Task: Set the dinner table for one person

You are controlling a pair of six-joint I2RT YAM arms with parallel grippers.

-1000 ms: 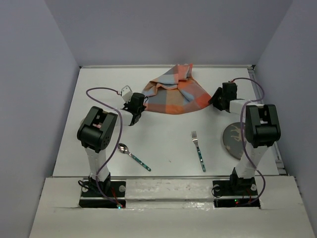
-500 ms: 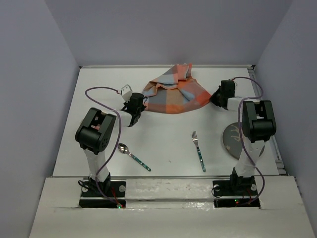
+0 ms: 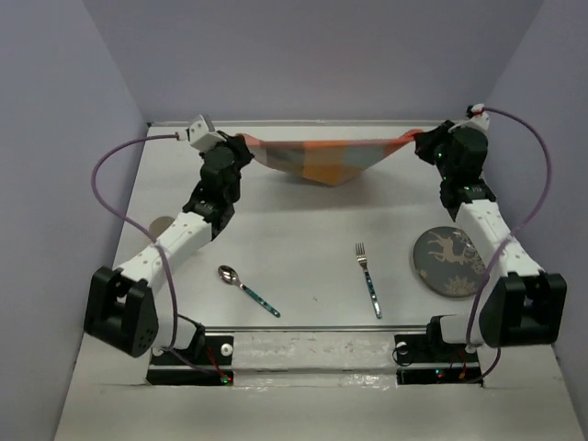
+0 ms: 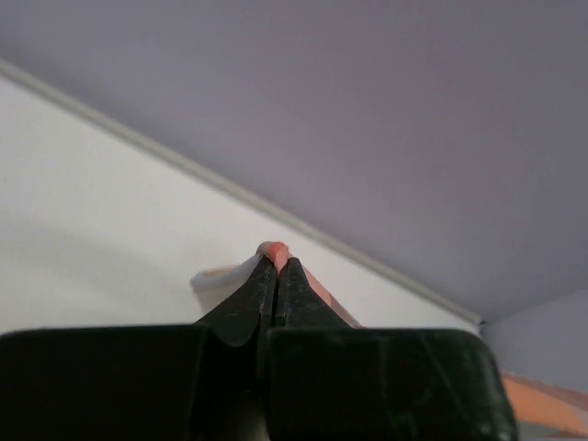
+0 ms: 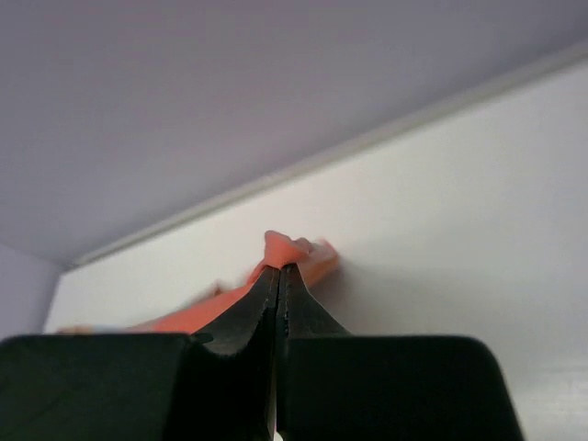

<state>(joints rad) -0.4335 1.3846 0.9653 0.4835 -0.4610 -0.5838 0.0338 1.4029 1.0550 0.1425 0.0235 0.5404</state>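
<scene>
**Top external shows the cloth-spreading step, both pincers locked on corners**

Top external view: the checked cloth (image 3: 317, 161) is strung out beyond the fork (image 3: 368, 278), toward the far wall. The left pincer (image 3: 244, 145) is clenched on one corner and the right pincer (image 3: 418, 141) on the other. The cloth sags to a point in the middle, and I can't tell if that tip touches the white counter (image 3: 303, 230). The counter runs under everything, fork included. The spoon (image 3: 246, 289) lies left of the fork and the plate (image 3: 447, 262) right of it, both straight on the counter.

My read is that this is the lay-the-cloth step and nothing is properly set yet. The next move probably needs both arms to bring the cloth back toward the fork together, with even tension so it lands flat. The fork and spoon look like they're sitting right where it wants to go.

Left wrist view: the fingers (image 4: 243, 308) are pressed tight, with a small orange nub of cloth poking out at the tips.

Right wrist view: same deal, jaws squeezed together on a bunched orange corner.

A second ago the cloth was a crumpled heap on the counter beyond the fork, with both arms hunched close to it. Now the arms are stretched wide and the cloth is pulled open. The fork, spoon and plate haven't budged.
</scene>
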